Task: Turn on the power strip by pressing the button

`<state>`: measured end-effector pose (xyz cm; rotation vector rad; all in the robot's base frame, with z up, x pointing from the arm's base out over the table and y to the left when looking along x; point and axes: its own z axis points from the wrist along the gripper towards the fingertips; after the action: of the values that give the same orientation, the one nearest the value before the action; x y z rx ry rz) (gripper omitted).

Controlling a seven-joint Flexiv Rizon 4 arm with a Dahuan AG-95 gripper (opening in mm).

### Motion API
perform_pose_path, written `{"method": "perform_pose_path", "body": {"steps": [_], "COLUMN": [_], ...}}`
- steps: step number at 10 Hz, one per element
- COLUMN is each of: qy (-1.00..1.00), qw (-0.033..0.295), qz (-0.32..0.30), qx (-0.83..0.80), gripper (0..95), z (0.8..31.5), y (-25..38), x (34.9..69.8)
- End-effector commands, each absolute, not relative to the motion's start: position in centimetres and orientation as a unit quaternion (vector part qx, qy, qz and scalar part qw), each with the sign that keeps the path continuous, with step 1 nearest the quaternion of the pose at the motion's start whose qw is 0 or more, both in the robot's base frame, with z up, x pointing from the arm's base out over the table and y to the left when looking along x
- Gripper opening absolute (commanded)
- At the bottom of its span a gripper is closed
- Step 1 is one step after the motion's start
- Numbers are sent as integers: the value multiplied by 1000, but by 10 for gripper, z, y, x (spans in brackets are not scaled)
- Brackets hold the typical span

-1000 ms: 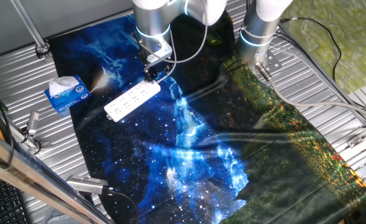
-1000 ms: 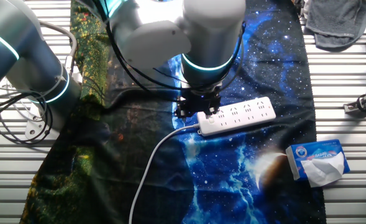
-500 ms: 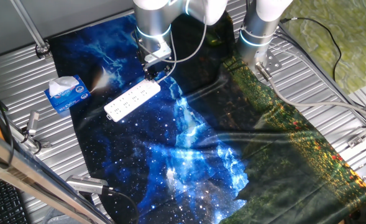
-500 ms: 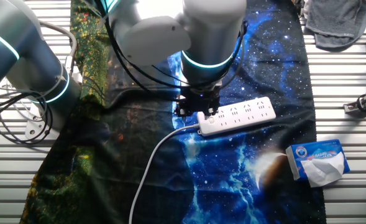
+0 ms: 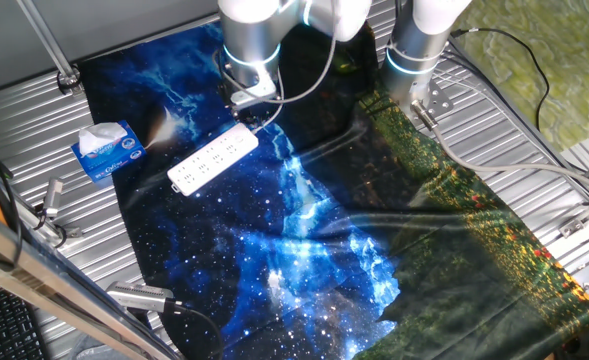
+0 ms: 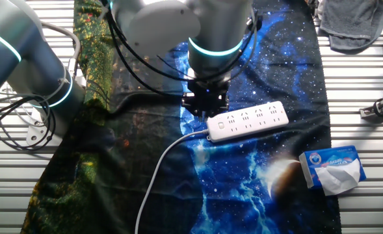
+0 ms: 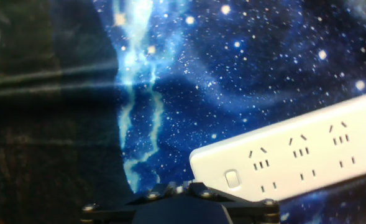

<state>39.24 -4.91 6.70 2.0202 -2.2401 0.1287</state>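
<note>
The white power strip (image 5: 212, 160) lies on the starry blue cloth (image 5: 304, 260); it also shows in the other fixed view (image 6: 250, 120), with its white cord (image 6: 157, 172) running toward the front. In the hand view the strip (image 7: 307, 152) fills the lower right, and its small square button (image 7: 232, 179) sits at the near end. My gripper (image 6: 205, 105) hangs just above and beside the strip's cord end, off its surface. Its dark fingertips (image 7: 164, 188) show at the bottom edge of the hand view, close left of the button, and they meet, holding nothing.
A blue-and-white tissue box (image 5: 106, 150) stands left of the strip, also seen in the other fixed view (image 6: 333, 169). A second arm's base (image 5: 414, 50) stands at the back. A grey cloth (image 6: 354, 26) and metal tools (image 6: 378, 109) lie on the slatted table.
My gripper has lifted off the strip's button end and drawn back a little. The strip, cord and tissue box have not moved.
</note>
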Motion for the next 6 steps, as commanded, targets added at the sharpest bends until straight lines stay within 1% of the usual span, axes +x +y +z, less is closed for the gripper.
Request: {"method": "perform_pose_path", "body": {"steps": [1, 6], "qy": [-774, -785], "qw": [54, 45], "qz": [38, 34], "qx": [630, 617], "gripper": [0, 0], "z": [69, 71], "y": [-48, -48], "x": [394, 392]}}
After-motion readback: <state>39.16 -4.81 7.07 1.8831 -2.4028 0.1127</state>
